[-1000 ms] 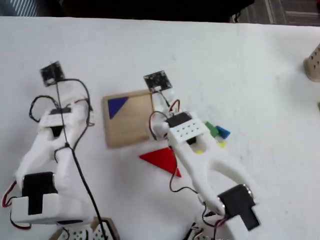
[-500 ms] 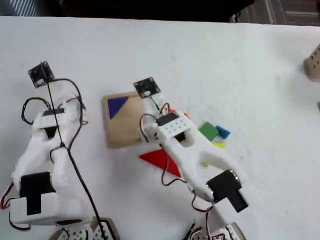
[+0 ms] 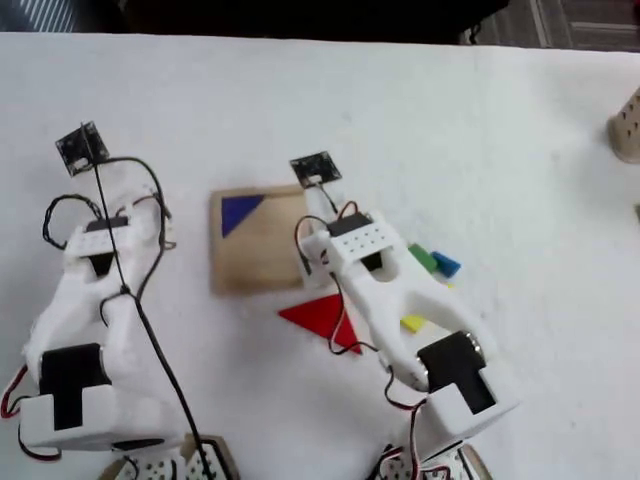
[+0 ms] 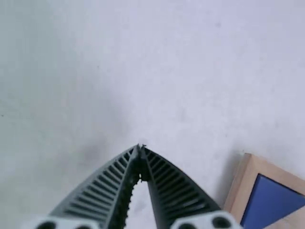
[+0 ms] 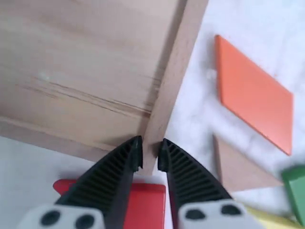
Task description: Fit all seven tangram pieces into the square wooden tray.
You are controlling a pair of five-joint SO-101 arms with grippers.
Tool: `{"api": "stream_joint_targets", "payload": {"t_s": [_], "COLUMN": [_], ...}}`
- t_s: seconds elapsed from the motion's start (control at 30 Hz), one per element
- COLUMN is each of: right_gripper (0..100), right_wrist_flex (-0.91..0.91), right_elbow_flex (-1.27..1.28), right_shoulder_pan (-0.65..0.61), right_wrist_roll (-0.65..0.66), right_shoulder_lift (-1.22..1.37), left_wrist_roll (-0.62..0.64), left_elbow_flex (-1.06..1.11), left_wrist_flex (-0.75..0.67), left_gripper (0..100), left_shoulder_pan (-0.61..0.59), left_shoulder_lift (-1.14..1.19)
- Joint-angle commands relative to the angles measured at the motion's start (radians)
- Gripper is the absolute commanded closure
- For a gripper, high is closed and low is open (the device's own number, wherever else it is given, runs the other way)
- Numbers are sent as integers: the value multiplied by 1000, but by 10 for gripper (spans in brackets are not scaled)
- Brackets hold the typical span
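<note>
The square wooden tray [image 3: 262, 262] lies mid-table with a blue triangle [image 3: 236, 210] in its far left corner. My right gripper [image 5: 148, 145] is shut on the tray's right rim [image 5: 174, 76], one finger on each side; from above it sits at that rim [image 3: 308, 262]. The red triangle [image 3: 322, 320] lies in front of the tray, partly under the right arm. An orange piece [image 5: 252, 107], a tan triangle [image 5: 238, 167], green [image 3: 423, 258], small blue [image 3: 446, 266] and yellow [image 3: 415, 323] pieces lie right of the tray. My left gripper [image 4: 140, 151] is shut and empty over bare table left of the tray [image 4: 248, 181].
A tan pegged object [image 3: 628, 125] stands at the far right edge. Cables run along the left arm [image 3: 100, 250]. Wooden bases [image 3: 215, 455] sit at the near edge. Open white table lies beyond the tray and to the far right.
The right arm swung at the tray's right rim and the tray turned to sit squarer. The left arm drew slightly left a second ago, then stayed still.
</note>
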Motion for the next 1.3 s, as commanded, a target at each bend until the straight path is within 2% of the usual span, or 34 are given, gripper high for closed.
{"api": "stream_joint_targets", "payload": {"t_s": [0.0, 0.43, 0.6, 0.7, 1.0, 1.17, 1.27], "right_gripper": [981, 968, 796, 720, 827, 929, 943], "right_wrist_flex": [82, 113, 117, 119, 120, 96, 48], "right_elbow_flex": [-17, 247, 255, 253, 256, 276, 278], "right_shoulder_pan": [4, 15, 2, -10, 143, 202, 206], "right_wrist_roll": [51, 127, 127, 135, 137, 129, 135], "right_shoulder_lift": [-28, -311, -302, -303, -458, -518, -499], "left_wrist_roll": [6, 5, -89, -95, -100, -101, -101], "left_elbow_flex": [-26, -25, -25, -23, -23, 52, 112], "left_wrist_flex": [-28, -29, -29, -29, -18, -20, -28], "left_gripper": [977, 977, 977, 977, 977, 977, 977], "left_shoulder_pan": [-8, 10, 19, 19, 27, 153, 237], "left_shoulder_lift": [-48, -48, -48, -48, -48, -93, -150]}}
